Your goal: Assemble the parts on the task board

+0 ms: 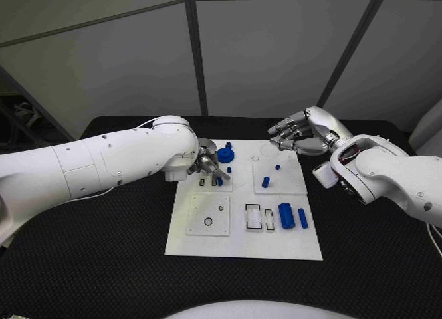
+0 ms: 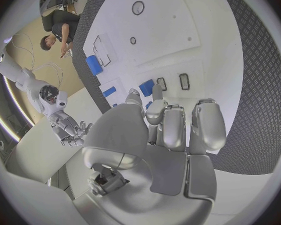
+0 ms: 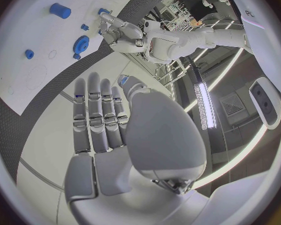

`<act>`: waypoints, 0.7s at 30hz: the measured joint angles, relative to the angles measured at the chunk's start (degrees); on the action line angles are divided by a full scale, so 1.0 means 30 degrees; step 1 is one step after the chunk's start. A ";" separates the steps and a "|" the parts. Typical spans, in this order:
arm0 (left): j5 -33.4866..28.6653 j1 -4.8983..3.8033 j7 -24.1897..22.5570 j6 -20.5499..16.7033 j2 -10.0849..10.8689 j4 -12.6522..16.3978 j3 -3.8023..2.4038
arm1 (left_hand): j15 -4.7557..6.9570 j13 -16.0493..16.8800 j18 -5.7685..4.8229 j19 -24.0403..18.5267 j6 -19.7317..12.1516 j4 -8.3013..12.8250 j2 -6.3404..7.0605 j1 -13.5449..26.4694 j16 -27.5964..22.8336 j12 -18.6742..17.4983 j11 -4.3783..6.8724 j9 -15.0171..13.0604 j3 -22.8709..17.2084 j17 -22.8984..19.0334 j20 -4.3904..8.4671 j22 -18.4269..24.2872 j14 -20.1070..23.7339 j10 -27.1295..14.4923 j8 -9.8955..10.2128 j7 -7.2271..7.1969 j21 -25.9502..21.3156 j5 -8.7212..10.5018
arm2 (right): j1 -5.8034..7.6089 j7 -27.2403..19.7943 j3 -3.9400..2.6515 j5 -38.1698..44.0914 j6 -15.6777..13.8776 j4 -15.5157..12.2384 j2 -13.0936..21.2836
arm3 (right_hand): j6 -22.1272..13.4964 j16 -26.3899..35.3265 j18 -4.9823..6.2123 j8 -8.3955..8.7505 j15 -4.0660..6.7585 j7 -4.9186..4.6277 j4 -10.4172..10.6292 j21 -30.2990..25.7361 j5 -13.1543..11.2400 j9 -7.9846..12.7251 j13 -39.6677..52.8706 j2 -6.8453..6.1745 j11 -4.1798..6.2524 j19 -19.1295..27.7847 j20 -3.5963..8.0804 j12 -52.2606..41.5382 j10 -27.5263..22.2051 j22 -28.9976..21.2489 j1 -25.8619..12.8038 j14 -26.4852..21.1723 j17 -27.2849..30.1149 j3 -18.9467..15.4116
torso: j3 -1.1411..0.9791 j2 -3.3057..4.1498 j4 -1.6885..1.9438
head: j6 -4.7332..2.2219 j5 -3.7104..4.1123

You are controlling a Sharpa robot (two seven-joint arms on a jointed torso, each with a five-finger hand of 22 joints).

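fingers of the left hand reach down onto the task board beside the blue gear — whether they pinch a part i cannot tell. right hand hovers past the board's far corner, fingers apart, holding nothing. risk, as i judge it: the crowded fingers could knock the gear or nearby small blue pieces — they hide what is beneath.

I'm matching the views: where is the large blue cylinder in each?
Head view: large blue cylinder, near right of the white task board.
Left wrist view: cylinder beside the rectangular slots.
Right wrist view: cylinder beyond the blue gear.
Shared landmark: the board.
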State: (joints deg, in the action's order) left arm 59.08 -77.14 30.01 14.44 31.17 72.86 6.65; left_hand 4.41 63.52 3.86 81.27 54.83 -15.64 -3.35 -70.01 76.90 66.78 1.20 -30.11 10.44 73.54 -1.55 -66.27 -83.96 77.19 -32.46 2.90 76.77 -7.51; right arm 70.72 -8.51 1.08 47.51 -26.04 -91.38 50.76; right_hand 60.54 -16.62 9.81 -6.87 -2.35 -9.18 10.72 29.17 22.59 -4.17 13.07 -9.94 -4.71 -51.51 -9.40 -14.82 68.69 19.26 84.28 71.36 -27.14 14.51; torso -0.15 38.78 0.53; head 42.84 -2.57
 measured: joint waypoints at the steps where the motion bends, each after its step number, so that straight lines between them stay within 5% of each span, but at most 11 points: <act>1: -0.0001 0.0000 0.0000 0.0011 -0.0004 0.0000 0.0000 | 0.0000 0.0017 -0.0001 0.0000 -0.0024 0.0007 -0.0076 -0.0076 0.0000 0.0000 0.0000 -0.0045 -0.0007 0.0001 0.0000 -0.0006 0.0000 0.0000 0.0000 0.0025 0.0000 0.0000 | 0.0000 0.0002 0.0000 0.0000 0.0000 0.0006 -0.0001 | -0.0001 0.0000 -0.0002 0.0000 0.0000 -0.0001 -0.0028 0.0000 0.0066 -0.0001 -0.0015 0.0000 0.0000 0.0000 0.0000 0.0000 0.0001 -0.0015 0.0000 0.0000 -0.0001 0.0029 | 0.0000 0.0000 0.0000 | 0.0004 0.0002; 14: -0.0062 -0.0009 0.0001 0.0075 0.0000 0.0043 0.0000 | 0.0000 0.0009 0.0001 -0.0001 -0.0159 0.0815 -0.0323 -0.1538 0.0000 0.0000 0.0069 -0.0422 -0.0829 0.0031 0.0000 -0.0029 0.0000 -0.0068 0.0000 -0.0111 -0.0001 -0.0076 | 0.0000 0.0031 0.0000 -0.0005 -0.0001 0.0105 -0.0033 | 0.0000 0.0115 -0.0001 -0.0001 0.0000 0.0000 -0.0028 0.0001 0.0203 -0.0001 -0.0054 0.0000 0.0000 -0.0070 0.0070 0.0079 0.0000 -0.0036 0.0000 -0.0001 -0.0001 0.0028 | 0.0007 0.0013 0.0020 | 0.0038 0.0046; 21: -0.0468 -0.0049 0.0001 0.0009 0.0176 0.0238 -0.0030 | 0.0135 -0.0145 -0.0001 -0.0073 -0.0402 0.1427 -0.0789 -0.2884 -0.0071 -0.0159 0.0164 -0.0489 -0.2515 0.0053 0.0072 -0.0085 0.0001 -0.0170 0.0159 -0.0211 -0.0001 -0.0058 | 0.0000 0.0039 0.0000 -0.0006 -0.0001 0.0181 -0.0083 | 0.0000 0.0115 -0.0003 -0.0001 0.0000 0.0000 -0.0028 -0.0082 0.0202 -0.0001 -0.0052 0.0000 -0.0070 -0.0121 0.0019 0.0078 0.0070 -0.0035 0.0001 -0.0001 -0.0001 0.0029 | 0.0009 0.0016 0.0024 | 0.0075 0.0026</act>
State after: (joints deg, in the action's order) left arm 57.67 -77.29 30.01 14.46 31.70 73.58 6.56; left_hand 4.82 63.08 3.86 81.05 53.62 -11.36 -5.72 -78.66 76.68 66.30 1.69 -31.58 2.89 73.70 -1.34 -66.52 -83.95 76.68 -31.98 2.26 76.77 -7.69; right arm 70.71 -8.39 1.08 47.49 -26.04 -90.84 50.51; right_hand 60.54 -16.28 9.80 -6.87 -2.35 -9.19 10.63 28.92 23.20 -4.17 12.91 -9.94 -4.92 -51.87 -9.34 -14.59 68.90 19.16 84.28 71.36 -27.15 14.60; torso -0.12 38.83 0.60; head 43.07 -2.49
